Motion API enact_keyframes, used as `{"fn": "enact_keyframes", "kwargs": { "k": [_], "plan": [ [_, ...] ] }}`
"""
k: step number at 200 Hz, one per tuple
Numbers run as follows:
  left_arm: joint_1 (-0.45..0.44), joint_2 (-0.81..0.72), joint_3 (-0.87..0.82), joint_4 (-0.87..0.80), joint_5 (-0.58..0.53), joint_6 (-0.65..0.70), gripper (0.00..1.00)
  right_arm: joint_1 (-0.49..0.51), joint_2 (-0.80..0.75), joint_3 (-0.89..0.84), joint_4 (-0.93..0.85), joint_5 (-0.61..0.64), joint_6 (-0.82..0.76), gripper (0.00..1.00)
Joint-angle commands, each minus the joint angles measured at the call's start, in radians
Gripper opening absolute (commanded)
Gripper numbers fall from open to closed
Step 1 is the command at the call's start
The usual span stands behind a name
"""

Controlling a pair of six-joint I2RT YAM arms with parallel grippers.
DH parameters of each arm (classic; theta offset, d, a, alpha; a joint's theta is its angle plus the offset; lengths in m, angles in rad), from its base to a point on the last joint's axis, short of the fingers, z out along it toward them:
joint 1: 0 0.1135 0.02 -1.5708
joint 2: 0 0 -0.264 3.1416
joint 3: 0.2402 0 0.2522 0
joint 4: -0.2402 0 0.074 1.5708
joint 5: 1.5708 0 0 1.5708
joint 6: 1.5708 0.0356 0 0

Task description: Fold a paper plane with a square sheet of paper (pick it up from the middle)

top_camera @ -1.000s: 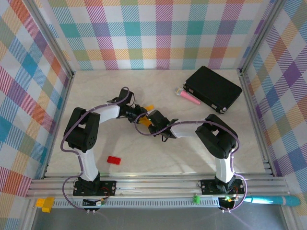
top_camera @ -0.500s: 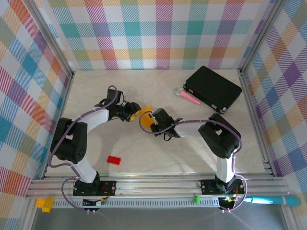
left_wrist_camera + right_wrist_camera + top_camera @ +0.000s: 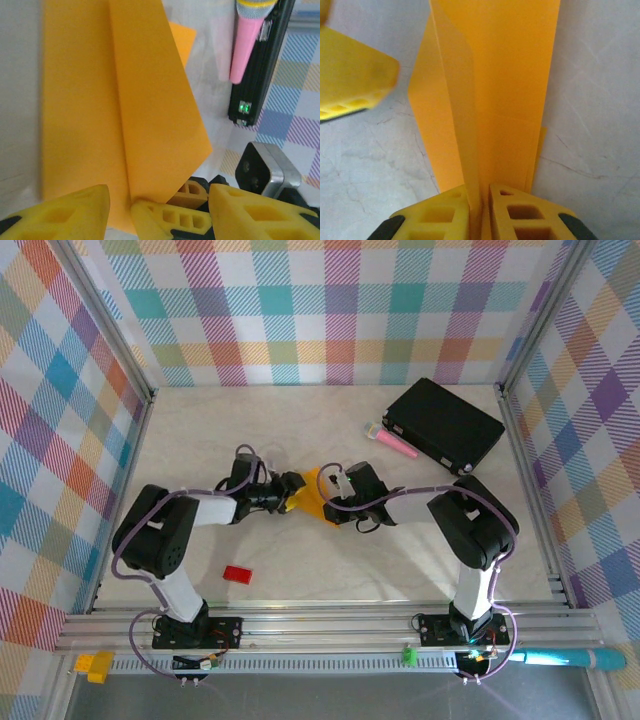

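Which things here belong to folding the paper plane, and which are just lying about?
Part of the job:
- orange-yellow paper, already creased
- right gripper, clamped on the paper's fold
- left gripper, open, close to the paper

Lying about:
- small red block
- pink stick
- black box

Two arms fold at the elbow and reach inward, their wrists meeting nose to nose at the folded orange paper (image 3: 312,498). The left arm (image 3: 165,540) comes at the paper from its left, forearm low and nearly level. The left gripper (image 3: 289,492) has its jaws standing well apart, both beside the paper without pinching it. The right arm (image 3: 470,530) comes in from the paper's right. The right gripper (image 3: 334,500) has its jaws pressed tight on the paper's upright crease, its tips clear of the left jaws.
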Motion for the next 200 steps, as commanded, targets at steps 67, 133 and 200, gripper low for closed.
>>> {"fn": "enact_keyframes", "kwargs": {
  "k": [67,133,200],
  "plan": [
    [-0.061,0.062,0.086,-0.149,-0.045,0.15,0.43,-0.031,-0.021,-0.043,0.017,-0.12,0.074,0.17],
    [-0.068,0.125,0.162,-0.366,-0.096,0.204,0.43,-0.049,-0.019,-0.024,-0.014,-0.163,0.096,0.21],
    [-0.068,0.155,0.209,-0.511,-0.14,0.237,0.4,-0.057,-0.041,0.014,-0.057,-0.192,0.12,0.23]
  ]
}}
